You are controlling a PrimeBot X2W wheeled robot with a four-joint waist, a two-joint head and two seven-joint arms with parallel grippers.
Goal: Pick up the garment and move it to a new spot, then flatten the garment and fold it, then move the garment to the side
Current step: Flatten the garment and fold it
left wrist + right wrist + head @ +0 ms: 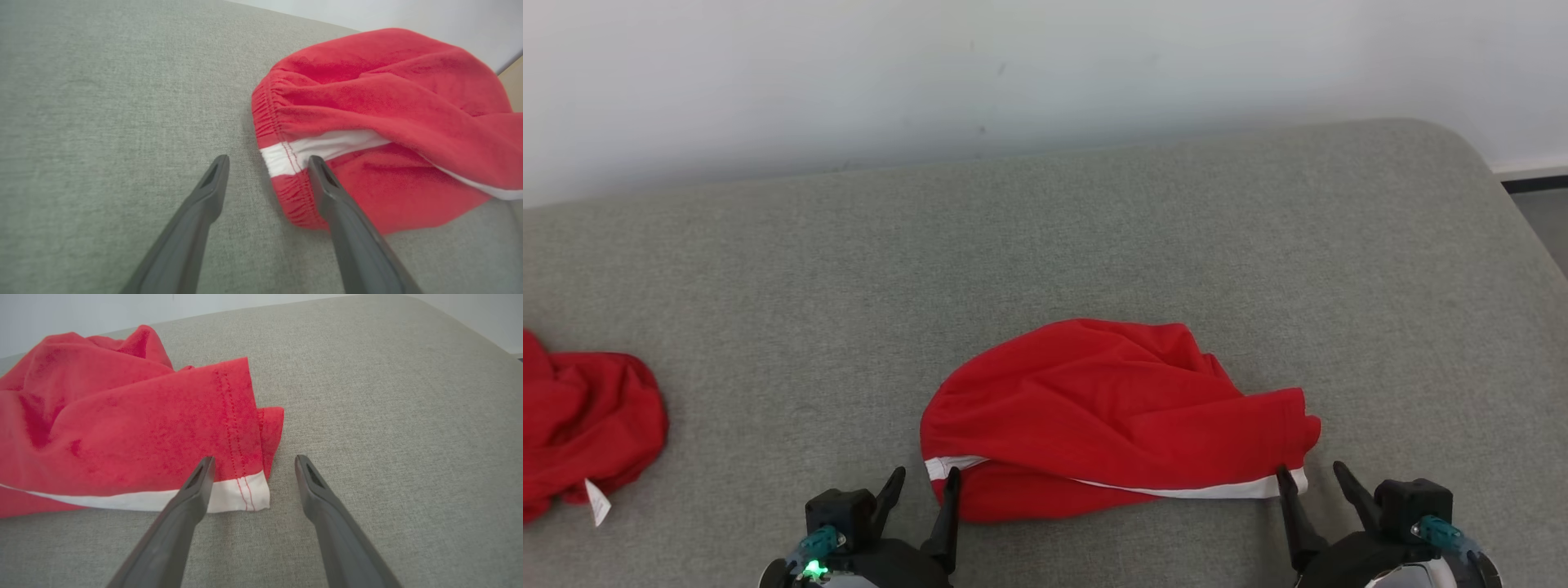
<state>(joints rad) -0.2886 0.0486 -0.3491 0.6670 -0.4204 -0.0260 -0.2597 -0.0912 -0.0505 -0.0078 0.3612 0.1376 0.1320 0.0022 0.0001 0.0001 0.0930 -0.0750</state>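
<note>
The garment [1111, 400] is a red cloth with a white stripe, lying bunched and doubled over on the grey cushion near its front edge. My left gripper [925, 482] is open at its left end. In the left wrist view, the garment [388, 94] shows a gathered red edge, and the left gripper [269, 160] straddles the end of the white stripe, one finger over the cloth and one over the cushion. My right gripper [1309, 472] is open at the garment's right end. In the right wrist view, the right gripper [254, 459] straddles the white hemmed corner of the garment [122, 428].
A second crumpled red cloth [580, 425] with a small white tag [596, 500] lies at the far left. The grey cushion [1094, 229] stretches back to a white wall [1013, 73]. Its rounded right edge [1531, 245] drops off to the floor.
</note>
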